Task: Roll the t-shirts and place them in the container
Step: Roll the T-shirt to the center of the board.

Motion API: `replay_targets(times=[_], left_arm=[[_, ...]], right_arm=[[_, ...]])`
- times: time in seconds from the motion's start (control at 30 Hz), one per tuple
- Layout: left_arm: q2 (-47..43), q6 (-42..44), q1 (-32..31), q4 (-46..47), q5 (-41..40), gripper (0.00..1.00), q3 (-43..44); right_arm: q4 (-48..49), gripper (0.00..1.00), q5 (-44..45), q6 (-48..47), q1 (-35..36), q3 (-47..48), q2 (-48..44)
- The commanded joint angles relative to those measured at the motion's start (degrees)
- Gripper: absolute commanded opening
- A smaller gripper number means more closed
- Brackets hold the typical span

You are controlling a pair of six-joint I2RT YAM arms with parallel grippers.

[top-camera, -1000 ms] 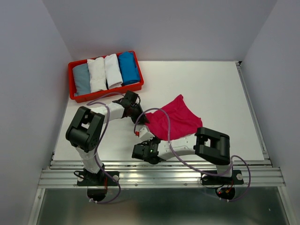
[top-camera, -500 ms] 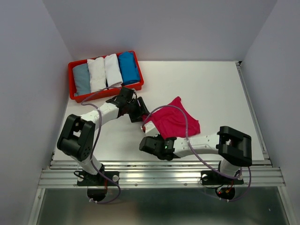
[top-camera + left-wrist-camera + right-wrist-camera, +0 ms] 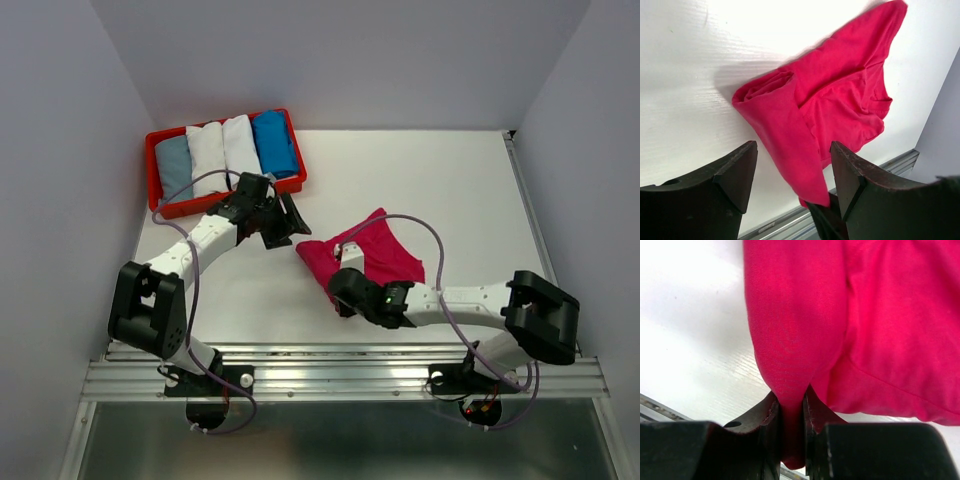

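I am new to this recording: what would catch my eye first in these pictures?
The bright pink t-shirt lies bunched mid-table, a fold of it pinched in the right gripper. The left gripper hangs open beside it, holding nothing. At the far left, a red tray holds four rolled t-shirts.

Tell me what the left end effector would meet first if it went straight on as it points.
Probably the pink t-shirt: the open left end effector points at its folded edge. Depth is unclear; the table could come first.
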Motion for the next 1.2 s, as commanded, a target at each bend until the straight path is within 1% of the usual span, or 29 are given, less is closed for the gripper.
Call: replay_targets(times=[0.0, 0.17, 0.2, 0.33, 0.47, 0.5, 0.73, 0.87, 1.0, 1.17], left_arm=[[-3.4, 2.3, 0.8, -2.3, -1.1, 0.71, 2.9], [-2.9, 2.7, 1.0, -2.4, -0.7, 0.71, 3.1], [-2.8, 2.8, 0.9, -2.3, -0.6, 0.71, 3.1], [-2.3, 3.1, 0.8, -2.3, -0.1, 0.70, 3.3], [-1.8, 3.6, 0.7, -2.4, 0.4, 0.70, 3.6], [-1.6, 3.8, 0.7, -2.5, 0.5, 0.70, 3.6], [-0.3, 4.8, -2.0, -3.4, 0.7, 0.70, 4.9], [-0.2, 4.8, -3.0, -3.4, 0.6, 0.67, 5.5], [0.4, 5.0, -4.5, -3.4, 0.6, 0.63, 6.1], [1.9, 5.0, -6.1, -2.0, 2.1, 0.60, 6.3]], right_arm=[[7.9, 0.01, -5.2, 6.1, -4.1, -4.1, -5.9], [9.7, 0.01, -10.8, 9.2, -8.8, -9.0, -12.0], [12.0, 0.01, -11.5, 10.3, -10.3, -10.6, -12.9], [14.9, 0.01, -17.1, 13.6, -14.0, -14.9, -16.6], [20.1, 0.01, -22.1, 17.9, -16.6, -19.8, -18.4], [21.0, 0.01, -22.9, 18.6, -16.6, -19.8, -18.6], [28.4, 0.01, -30.6, 25.2, -20.7, -25.8, -19.4], [33.7, 0.01, -34.1, 30.1, -22.7, -28.5, -19.2], [37.8, 0.01, -35.7, 35.7, -24.1, -31.7, -19.5], [38.6, 0.01, -35.3, 39.4, -25.3, -33.3, -20.4]])
